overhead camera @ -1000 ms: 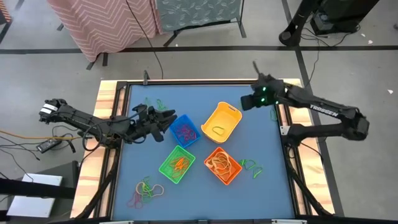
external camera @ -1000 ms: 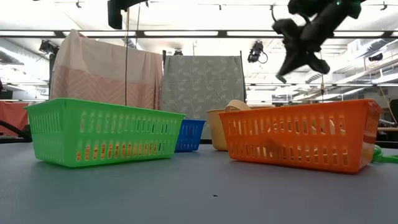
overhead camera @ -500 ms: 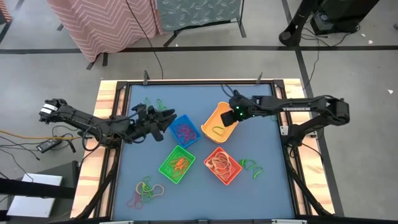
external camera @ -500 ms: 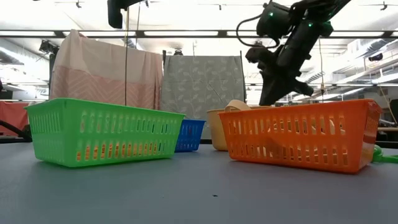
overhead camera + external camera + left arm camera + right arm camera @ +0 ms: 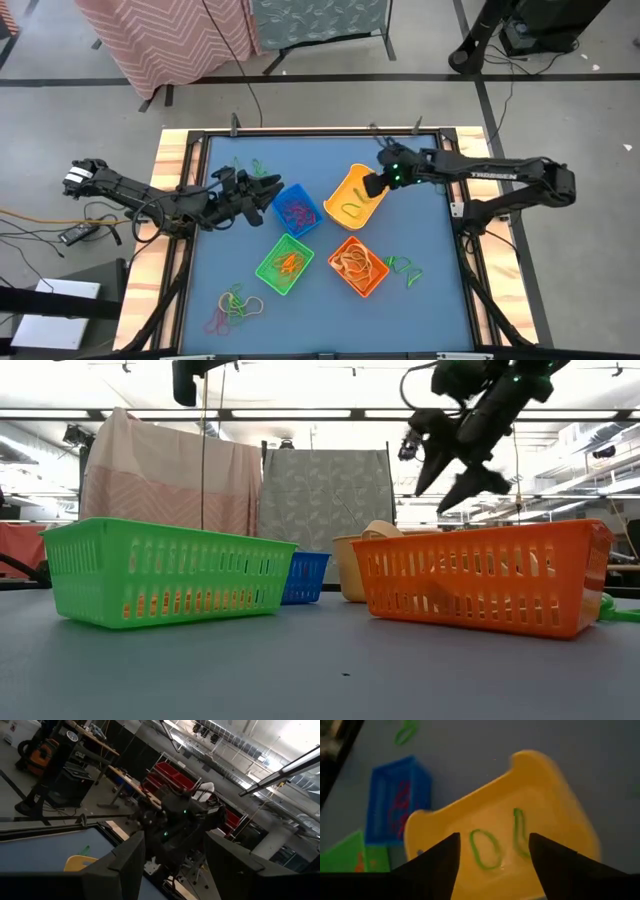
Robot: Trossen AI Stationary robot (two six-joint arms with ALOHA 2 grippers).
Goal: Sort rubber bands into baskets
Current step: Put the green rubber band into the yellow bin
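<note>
Right wrist view shows my right gripper (image 5: 492, 852) spread above the yellow basket (image 5: 545, 795); its fingers could clip the basket's rim

A robotics lab or workshop hall.

The blue surface (image 5: 320, 300) in a wooden frame stands on a grey concrete floor (image 5: 560, 90) marked with dark lines. Cloth-draped screens (image 5: 170, 475) stand behind it, strip lights (image 5: 300, 415) run under a high ceiling, and the left wrist view shows red storage bins (image 5: 172, 775) and workbenches (image 5: 120, 775).
</note>
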